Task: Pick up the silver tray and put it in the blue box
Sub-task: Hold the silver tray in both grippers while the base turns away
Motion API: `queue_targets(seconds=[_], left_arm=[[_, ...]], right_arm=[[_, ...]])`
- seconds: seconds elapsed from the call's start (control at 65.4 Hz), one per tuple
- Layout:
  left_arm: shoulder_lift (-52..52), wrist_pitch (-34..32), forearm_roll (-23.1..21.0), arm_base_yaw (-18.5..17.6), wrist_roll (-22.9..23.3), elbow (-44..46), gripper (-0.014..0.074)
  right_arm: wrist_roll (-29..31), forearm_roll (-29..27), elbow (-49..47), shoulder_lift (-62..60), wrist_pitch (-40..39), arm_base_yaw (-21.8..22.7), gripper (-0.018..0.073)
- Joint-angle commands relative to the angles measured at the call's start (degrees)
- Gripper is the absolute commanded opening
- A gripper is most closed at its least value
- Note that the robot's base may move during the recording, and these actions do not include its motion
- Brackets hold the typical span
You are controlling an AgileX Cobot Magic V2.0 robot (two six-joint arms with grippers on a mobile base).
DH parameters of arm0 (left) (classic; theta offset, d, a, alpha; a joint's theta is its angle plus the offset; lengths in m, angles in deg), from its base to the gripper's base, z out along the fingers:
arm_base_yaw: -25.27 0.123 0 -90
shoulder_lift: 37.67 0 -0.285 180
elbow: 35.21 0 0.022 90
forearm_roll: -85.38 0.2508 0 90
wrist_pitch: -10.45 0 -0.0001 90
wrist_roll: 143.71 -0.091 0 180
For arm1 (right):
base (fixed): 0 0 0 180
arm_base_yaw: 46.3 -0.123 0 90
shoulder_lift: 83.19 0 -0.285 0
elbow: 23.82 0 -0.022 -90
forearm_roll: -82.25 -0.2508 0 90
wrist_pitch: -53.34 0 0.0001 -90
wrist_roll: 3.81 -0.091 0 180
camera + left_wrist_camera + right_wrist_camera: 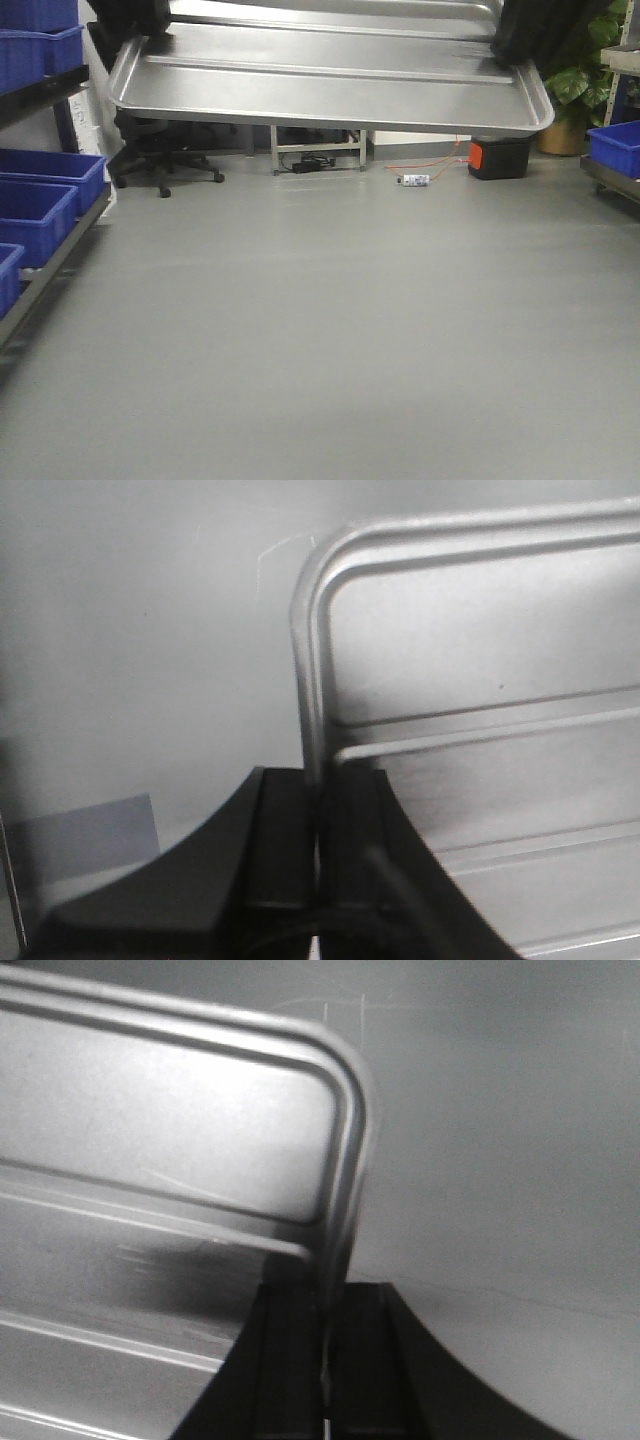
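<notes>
Clenched on the silver tray [330, 75] with the left gripper [318, 780] and right gripper [325, 1295], one at each short rim. Held well above the grey floor [320, 330] (long ridges showing).

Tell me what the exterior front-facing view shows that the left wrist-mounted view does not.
Only the front-facing view shows the room: blue plastic crates on a rack, a black office chair and a green potted plant. Only the left wrist view shows, close up, the left gripper, its black fingers pinching the rim of the shiny silver metal tray near a rounded corner. Both views show that tray and the long ridges along its base.
</notes>
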State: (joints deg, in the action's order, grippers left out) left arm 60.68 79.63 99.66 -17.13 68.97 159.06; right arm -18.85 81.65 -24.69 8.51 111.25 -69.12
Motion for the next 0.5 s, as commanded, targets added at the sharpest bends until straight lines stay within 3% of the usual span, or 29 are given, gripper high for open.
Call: queue_targets(seconds=[0.0, 0.489], left_arm=[[-2.21, 0.76, 1.94, -0.18, -2.08, 1.24, -0.0098], [-2.21, 0.76, 1.94, -0.18, -2.08, 1.24, -0.0098]], right_arm=[[1.03, 2.37, -2.28, -2.35, -3.3, 0.31, 0.0057], [1.03, 2.37, -2.28, -2.35, -3.3, 0.31, 0.0057]])
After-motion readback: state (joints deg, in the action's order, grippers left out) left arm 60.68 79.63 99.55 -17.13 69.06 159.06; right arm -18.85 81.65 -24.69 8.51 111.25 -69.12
